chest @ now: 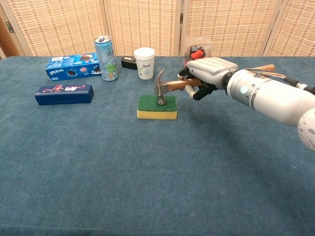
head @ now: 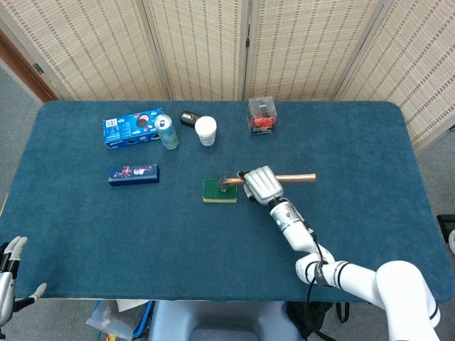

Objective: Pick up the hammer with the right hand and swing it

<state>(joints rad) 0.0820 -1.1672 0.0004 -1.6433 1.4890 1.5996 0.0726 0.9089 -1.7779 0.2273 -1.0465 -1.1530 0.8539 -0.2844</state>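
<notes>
My right hand [head: 259, 184] [chest: 205, 73] grips the hammer's wooden handle [head: 293, 178] near the head. The hammer [chest: 163, 89] lies roughly level, its metal head [head: 222, 182] down on or just above the green-and-yellow sponge [head: 213, 192] [chest: 156, 107]; contact cannot be told. The handle's free end [chest: 266, 68] sticks out behind my forearm. My left hand [head: 8, 280] hangs off the table's near left edge with its fingers apart, holding nothing, and shows only in the head view.
At the back stand a blue cookie box [head: 131, 128], a can [head: 167, 132], a white paper cup [head: 205, 131], a small black object [head: 189, 118] and a clear box with red contents [head: 261, 116]. A dark blue box [head: 133, 174] lies at the left.
</notes>
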